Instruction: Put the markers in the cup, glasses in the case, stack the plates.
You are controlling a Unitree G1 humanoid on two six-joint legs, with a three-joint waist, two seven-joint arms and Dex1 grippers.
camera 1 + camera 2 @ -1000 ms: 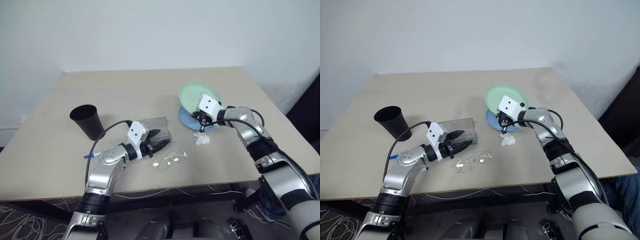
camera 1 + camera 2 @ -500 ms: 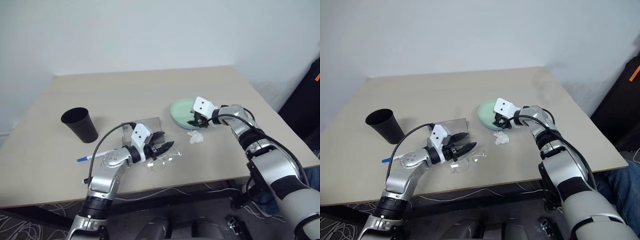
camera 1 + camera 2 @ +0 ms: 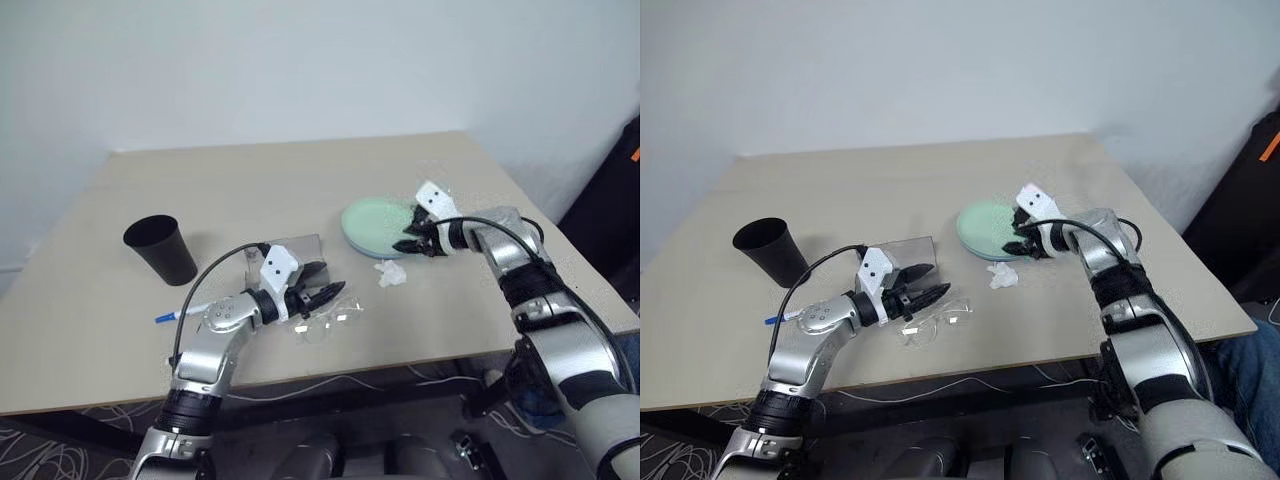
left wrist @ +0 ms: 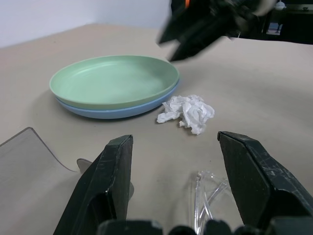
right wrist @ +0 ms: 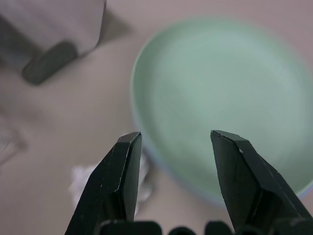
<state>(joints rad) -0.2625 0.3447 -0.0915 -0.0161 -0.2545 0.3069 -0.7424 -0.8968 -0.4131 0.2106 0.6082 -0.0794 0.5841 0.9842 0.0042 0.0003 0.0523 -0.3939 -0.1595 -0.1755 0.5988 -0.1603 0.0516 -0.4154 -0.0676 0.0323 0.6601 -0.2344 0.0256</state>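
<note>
Two plates are sitting stacked, the mint green plate (image 4: 115,80) on the light blue plate (image 4: 107,110), so that step looks done. Beside them, the right gripper (image 3: 1024,238) is hanging open and empty. Nearer the robot, the left gripper (image 3: 322,297) is gaping, empty, over the clear glasses (image 3: 330,322), beside the grey case (image 3: 902,250). One marker (image 3: 180,314) is lying farther left, near the black cup (image 3: 162,248). No writing is showing anywhere.

Blue plate (image 4: 110,111): mostly covered by the green plate (image 4: 115,81) on it; just a rim shows.
Marker (image 3: 178,314): barrel partly behind the left arm.
Glasses (image 4: 208,196): cut off between the left pincer's (image 4: 181,186) fingers.
Case (image 5: 54,34): blurred beyond the right pincer (image 5: 175,169).
</note>
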